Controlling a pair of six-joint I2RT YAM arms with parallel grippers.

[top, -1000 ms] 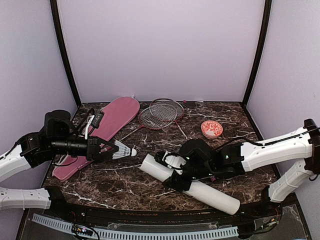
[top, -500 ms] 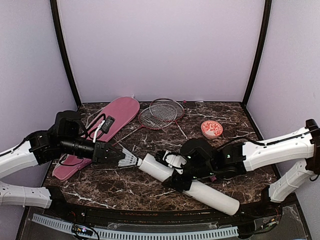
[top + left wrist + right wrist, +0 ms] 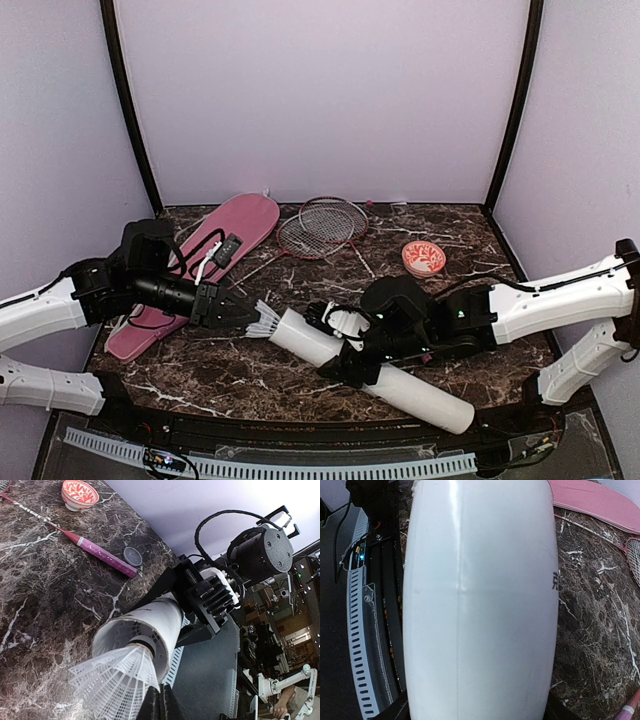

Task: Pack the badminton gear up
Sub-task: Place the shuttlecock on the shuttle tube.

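I have the left arm reaching in from the left, its forearm low and nearly level and the wrist pointing right. The left gripper has its fingers pinched close together on the skirt of a shuttlecock. The right arm stretches in from the right edge, elbow bent, with its wrist turned down toward the near side. The right gripper is clamped around a tube, one finger on each side. The two grippers face each other, near but apart.
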